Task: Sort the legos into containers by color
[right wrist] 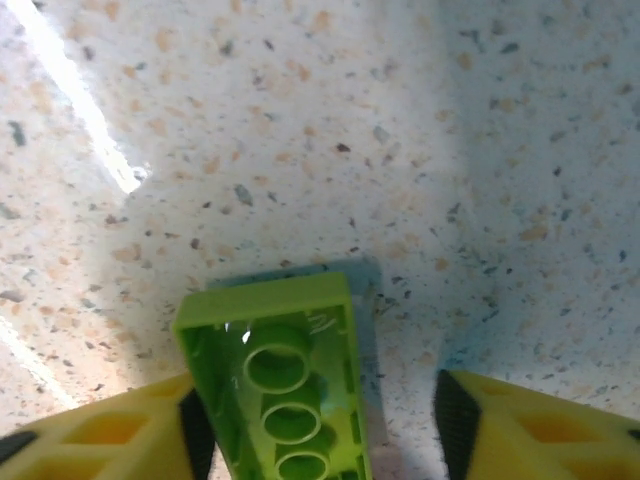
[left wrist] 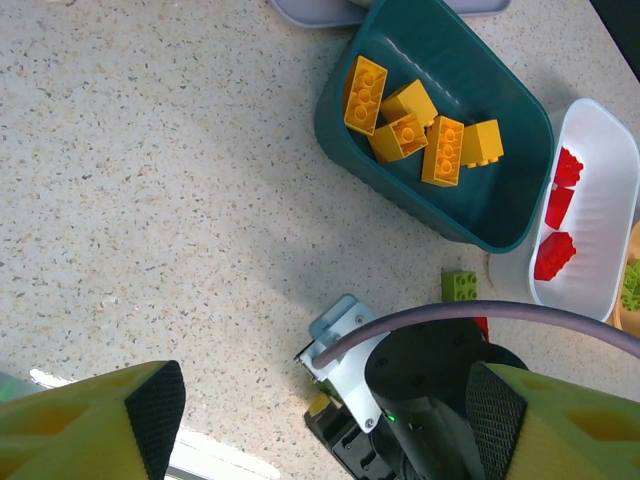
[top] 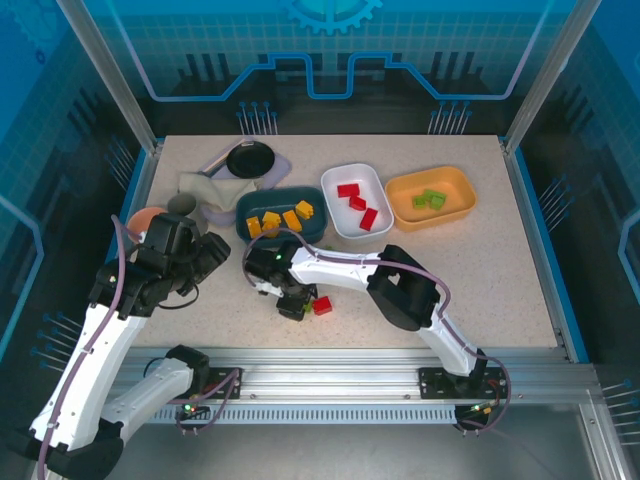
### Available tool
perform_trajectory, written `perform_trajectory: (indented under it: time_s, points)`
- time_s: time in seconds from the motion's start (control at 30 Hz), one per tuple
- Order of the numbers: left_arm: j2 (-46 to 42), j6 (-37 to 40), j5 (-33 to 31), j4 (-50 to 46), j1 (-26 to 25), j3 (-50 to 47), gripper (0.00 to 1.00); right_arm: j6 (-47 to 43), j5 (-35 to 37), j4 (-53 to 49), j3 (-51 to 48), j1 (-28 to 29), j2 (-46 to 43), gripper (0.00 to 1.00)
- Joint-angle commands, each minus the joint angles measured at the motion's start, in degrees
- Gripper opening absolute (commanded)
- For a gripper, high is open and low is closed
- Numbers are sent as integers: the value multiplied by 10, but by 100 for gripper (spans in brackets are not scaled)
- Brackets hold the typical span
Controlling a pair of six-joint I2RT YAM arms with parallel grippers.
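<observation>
Already sorted: we count five yellow bricks in the teal dish, several red bricks in the white dish, and a few green bricks in the yellow-orange dish.
Left to sort: we see four pieces out on the table, namely the light green brick at the right gripper, a second loose green brick just beside the teal dish and near the white one, a red brick beside that green one, and another loose red brick just beside the right gripper.
Progress: we judge the task well past halfway, with each colour already assigned its dish.
Brick against tool: the light green brick lies studs-down between the right gripper's yellow fingers, touching the one on the left of the wrist view and apart from the other.
Right gripper: parted wider than the brick and low over the table; we do not see it clamped on anything yet.
Destination: we take the yellow-orange dish, well apart at the far right, as the goal for this brick.
Left gripper: spread wide and holding nothing, it hovers near the teal dish, to the left of the right arm's wrist.
Beyond: a black pan sits at the far left of the table, outside the sorting.
</observation>
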Motion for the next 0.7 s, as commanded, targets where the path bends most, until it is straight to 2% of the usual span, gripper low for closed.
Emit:
perform_trajectory:
  time_s: [0.0, 0.13, 0.27, 0.37, 0.47, 0.67]
  points:
    - [5, 0, 12, -2, 1, -1, 77, 10, -1, -20, 10, -14, 17, 50]
    - [6, -2, 18, 9, -2, -8, 77, 15, -3, -18, 12, -19, 18, 37]
    - [8, 1, 36, 26, -4, -25, 77, 28, -1, -15, 20, -28, 0, 33]
    - [13, 8, 66, 59, -6, -39, 76, 56, 4, -14, 28, -55, -47, 32]
    - [29, 23, 98, 109, -21, -42, 76, 99, 11, -12, 24, -110, -118, 32]
    - [114, 52, 109, 172, -84, -4, 76, 164, 5, 3, -18, -288, -220, 31]
